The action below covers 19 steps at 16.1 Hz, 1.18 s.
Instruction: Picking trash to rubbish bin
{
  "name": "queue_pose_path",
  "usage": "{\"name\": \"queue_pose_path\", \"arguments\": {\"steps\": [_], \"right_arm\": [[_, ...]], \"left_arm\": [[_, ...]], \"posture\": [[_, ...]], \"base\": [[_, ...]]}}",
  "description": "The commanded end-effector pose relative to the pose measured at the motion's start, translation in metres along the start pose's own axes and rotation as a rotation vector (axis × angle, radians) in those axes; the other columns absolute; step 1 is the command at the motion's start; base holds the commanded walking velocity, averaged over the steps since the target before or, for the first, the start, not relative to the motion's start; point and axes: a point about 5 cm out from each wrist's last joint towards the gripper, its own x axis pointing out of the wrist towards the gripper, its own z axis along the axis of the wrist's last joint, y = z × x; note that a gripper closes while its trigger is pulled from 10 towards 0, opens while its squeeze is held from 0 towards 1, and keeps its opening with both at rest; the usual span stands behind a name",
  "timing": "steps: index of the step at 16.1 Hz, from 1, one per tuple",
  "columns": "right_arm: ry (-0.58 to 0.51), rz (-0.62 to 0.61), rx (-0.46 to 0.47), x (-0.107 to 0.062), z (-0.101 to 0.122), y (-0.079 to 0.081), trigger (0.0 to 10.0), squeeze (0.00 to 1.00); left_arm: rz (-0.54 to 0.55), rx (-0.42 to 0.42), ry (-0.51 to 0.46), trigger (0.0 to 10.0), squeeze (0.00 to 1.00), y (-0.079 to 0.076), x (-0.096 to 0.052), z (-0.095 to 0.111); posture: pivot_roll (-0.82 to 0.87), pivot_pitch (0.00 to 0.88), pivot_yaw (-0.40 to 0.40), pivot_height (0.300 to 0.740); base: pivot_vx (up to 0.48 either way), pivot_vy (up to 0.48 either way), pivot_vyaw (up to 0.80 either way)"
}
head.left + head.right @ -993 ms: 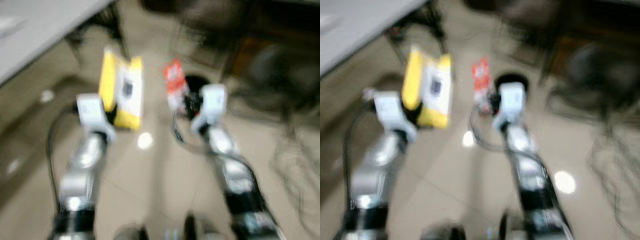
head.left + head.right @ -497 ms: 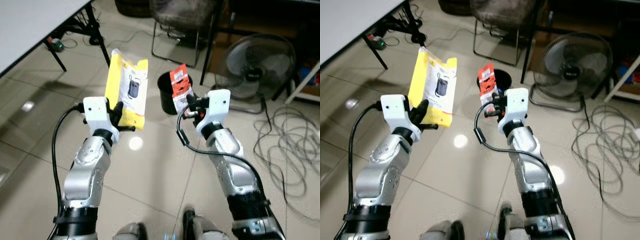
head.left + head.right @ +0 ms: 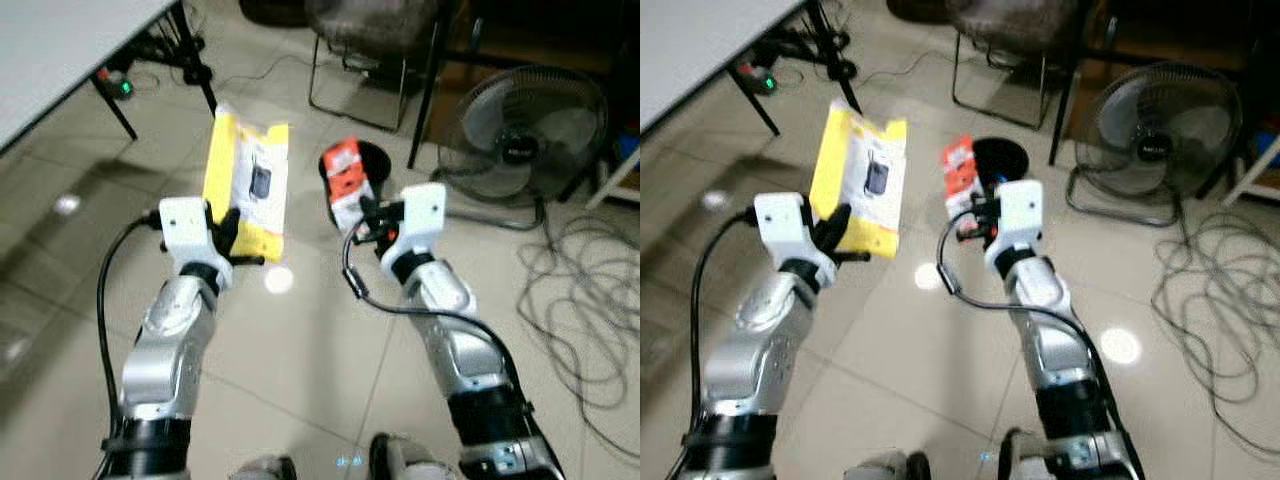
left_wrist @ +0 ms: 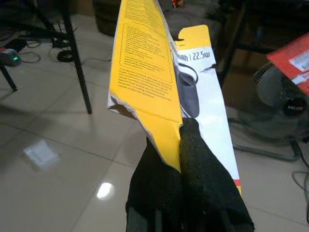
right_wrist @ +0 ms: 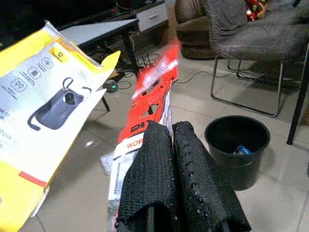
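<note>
My left gripper is shut on a yellow and white cardboard package, held upright over the floor; the left wrist view has the fingers pinching its lower edge. My right gripper is shut on a red and white packet, whose red flap rises from the fingers in the right wrist view. A black rubbish bin stands on the tiles just beyond the red packet. It is round and open-topped, with a bit of litter inside.
A grey table with black legs stands at left. A chair stands behind the bin, a floor fan to its right. Loose cables coil on the tiles at right. Pale floor tiles lie below my arms.
The view has sharpened from a blur and shifted as I moved. Both grippers keep their packages, and the bin sits a little nearer the red packet.
</note>
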Motion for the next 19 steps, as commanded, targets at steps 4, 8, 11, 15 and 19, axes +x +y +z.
{"name": "queue_pose_path", "arguments": {"steps": [4,8,11,15,19], "right_arm": [[0.003,-0.014,0.004,-0.0031,-0.0005,-0.0022,10.0,0.00],[0.002,-0.016,0.005,-0.0028,-0.0005,-0.0021,10.0,0.00],[0.010,-0.021,0.010,-0.0039,-0.0023,-0.0017,10.0,0.00],[0.013,-0.024,0.009,-0.0041,-0.0023,-0.0026,10.0,0.00],[0.017,-0.023,0.006,-0.0042,-0.0026,-0.0027,10.0,0.00]], "left_arm": [[-0.010,0.007,0.001,10.0,0.00,0.0001,-0.0013,0.0012],[-0.019,0.009,0.003,10.0,0.00,-0.0018,-0.0014,0.0009],[-0.024,0.009,0.006,10.0,0.00,-0.0022,-0.0024,0.0002],[-0.023,0.007,0.010,10.0,0.00,-0.0023,-0.0026,-0.0004],[-0.024,0.006,0.013,10.0,0.00,-0.0027,-0.0030,-0.0010]], "posture": [[-0.05,0.210,0.088,0.740],[-0.05,0.210,0.089,0.740],[-0.05,0.213,0.091,0.740],[-0.05,0.217,0.088,0.740],[-0.05,0.217,0.088,0.740]], "base": [[0.445,0.000,0.00],[0.442,0.000,0.00],[0.444,0.000,0.00],[0.442,0.000,-0.10],[0.439,0.000,0.00]]}}
